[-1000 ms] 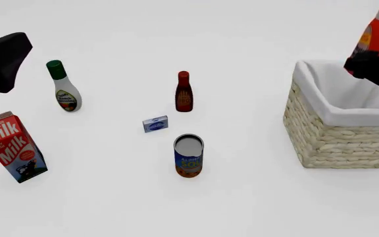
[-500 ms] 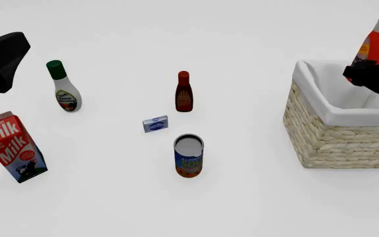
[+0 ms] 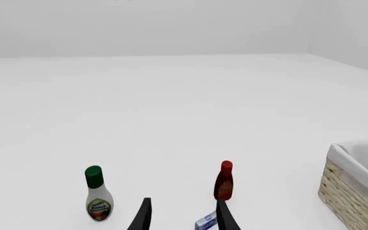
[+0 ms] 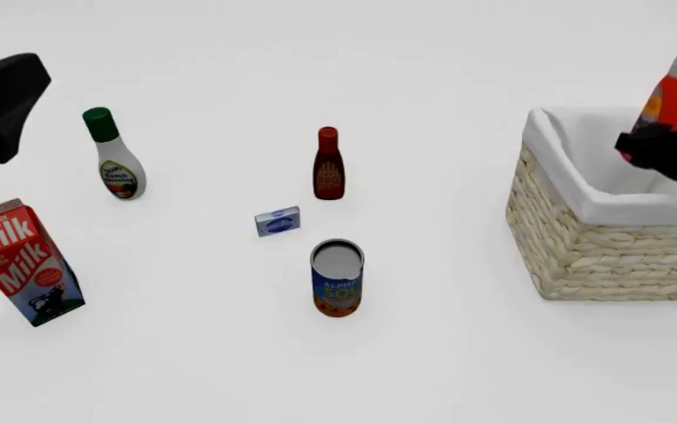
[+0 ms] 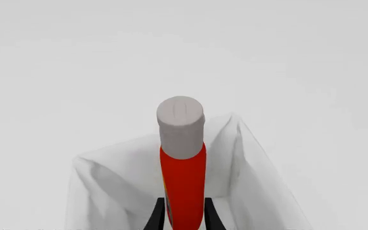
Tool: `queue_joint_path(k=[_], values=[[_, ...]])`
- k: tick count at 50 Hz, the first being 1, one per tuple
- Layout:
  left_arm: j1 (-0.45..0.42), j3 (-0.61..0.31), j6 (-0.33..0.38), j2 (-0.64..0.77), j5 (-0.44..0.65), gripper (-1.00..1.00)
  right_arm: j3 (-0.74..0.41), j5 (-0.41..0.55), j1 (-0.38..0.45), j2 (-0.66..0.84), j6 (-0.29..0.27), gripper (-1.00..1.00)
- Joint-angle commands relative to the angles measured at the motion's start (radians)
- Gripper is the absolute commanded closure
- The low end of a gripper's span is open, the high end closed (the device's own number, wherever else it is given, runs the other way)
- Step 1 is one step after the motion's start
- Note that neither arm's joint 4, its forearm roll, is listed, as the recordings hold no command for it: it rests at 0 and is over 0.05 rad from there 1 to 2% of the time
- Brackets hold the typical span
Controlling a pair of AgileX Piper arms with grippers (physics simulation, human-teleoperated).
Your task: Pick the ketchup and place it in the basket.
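Flanking ketchup [image 5: 182,182], wrist-only gripper [image 5: 184,215] fingers

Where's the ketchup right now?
In the front view the ketchup is at the far right, held tilted in the right gripper above the basket, not yet resting inside it.

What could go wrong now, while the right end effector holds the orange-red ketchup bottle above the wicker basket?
1. The orange-red ketchup bottle with white cap is tilted and appears to hang near the far side of the pale woven wicker basket with white cloth lining. If released now, it might strike the rim or fall outside.
2. The right end effector grips only the lower body, so the bottle could perhaps slip or swing.
3. Lowering further, the arm might catch the cloth lining.
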Motion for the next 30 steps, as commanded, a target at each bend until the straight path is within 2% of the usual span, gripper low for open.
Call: queue_joint_path(k=[1,30], values=[[0.000,-0.010,-0.001,-0.003,0.005,-1.00,0.010,-0.011,-0.002,0.014,0.015,1.00],[0.008,-0.003,-0.007,-0.016,0.005,-1.00,0.009,-0.029,0.003,0.070,0.014,1.00]])
